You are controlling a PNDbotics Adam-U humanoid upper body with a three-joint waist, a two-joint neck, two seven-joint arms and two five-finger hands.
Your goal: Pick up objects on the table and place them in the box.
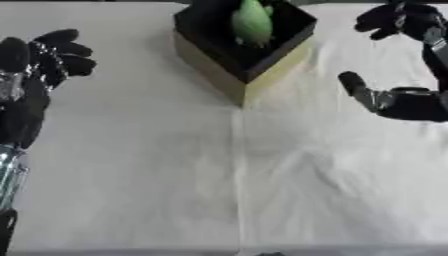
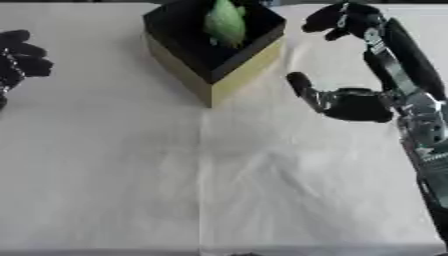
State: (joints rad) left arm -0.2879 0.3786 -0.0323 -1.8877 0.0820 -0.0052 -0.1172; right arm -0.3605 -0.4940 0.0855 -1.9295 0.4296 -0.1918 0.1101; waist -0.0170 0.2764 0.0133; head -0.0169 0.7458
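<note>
A creased white cloth covered the counter (image 1: pixel 175 175); nothing of the room showed beyond it. At the far middle stood a black-lined, yellow-sided square box (image 1: pixel 262 75), a green, rounded object (image 1: pixel 252 22) inside it, its top cut off by the frame. The left hand (image 1: pixel 39 60) hovered at the left edge, fingers spread, empty. The right hand (image 2: pixel 359 102) hovered right of the box, fingers apart, empty.

2 head-mounted stereo eyes, both looking steeply down from above the near edge of the white-clothed table (image 1: pixel 131 175). Left eye view sits slightly left, so the box (image 1: pixel 245 45) lands further right in it than in the right eye view. Both share the box, cloth and both hands; close range.
</note>
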